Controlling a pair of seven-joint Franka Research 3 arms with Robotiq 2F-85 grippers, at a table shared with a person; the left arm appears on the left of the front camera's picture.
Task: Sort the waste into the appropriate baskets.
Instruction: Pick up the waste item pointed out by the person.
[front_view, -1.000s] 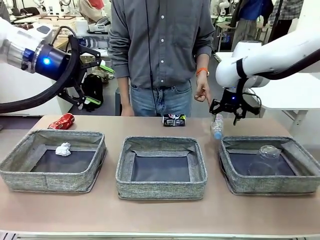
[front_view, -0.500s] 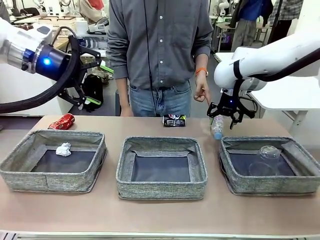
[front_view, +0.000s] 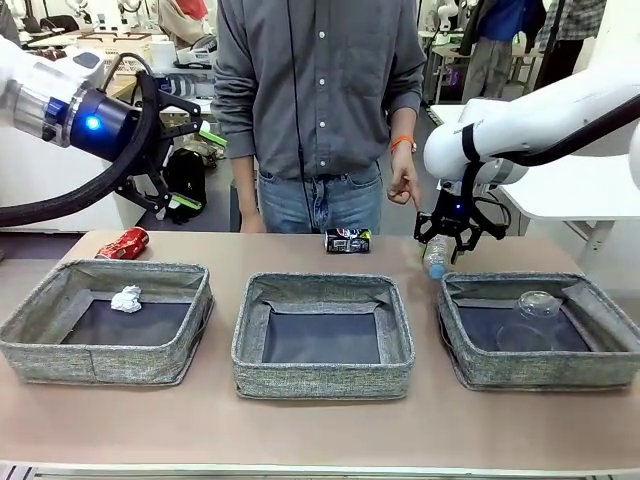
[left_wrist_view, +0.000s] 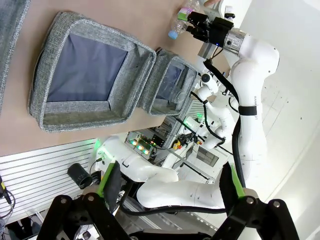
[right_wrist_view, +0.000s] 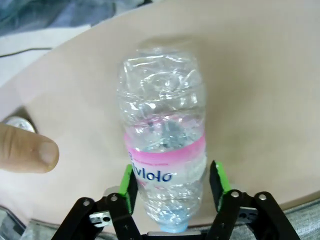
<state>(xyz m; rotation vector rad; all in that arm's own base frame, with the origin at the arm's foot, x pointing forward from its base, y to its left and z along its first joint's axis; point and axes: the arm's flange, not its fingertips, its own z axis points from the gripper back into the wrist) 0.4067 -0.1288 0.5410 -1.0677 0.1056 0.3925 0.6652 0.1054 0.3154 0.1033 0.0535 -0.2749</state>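
Front: right tool (front_view: 445, 238) has dropped onto bottle (front_view: 434, 256), which lies on the bench (front_view: 320, 430) just behind right basket (front_view: 540, 372) holding cup (front_view: 535, 315). Left basket (front_view: 100, 362) holds paper ball (front_view: 126, 298).
Left wrist: left tool (left_wrist_view: 170, 182) wide, far off.
Right wrist: pads (right_wrist_view: 219, 179) straddle the bottle across its length, cap nearest; grip uncertain.

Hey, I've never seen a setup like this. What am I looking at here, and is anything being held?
Two white robot arms work at a table facing a person. One picture looks across the table; the other two come from cameras on each arm's wrist. Three grey baskets stand in a row: the left one holds a paper ball, the right one a plastic cup. A red can and a dark can lie behind them. The left gripper hangs open. The right gripper straddles a water bottle; whether it grips yet is unclear.
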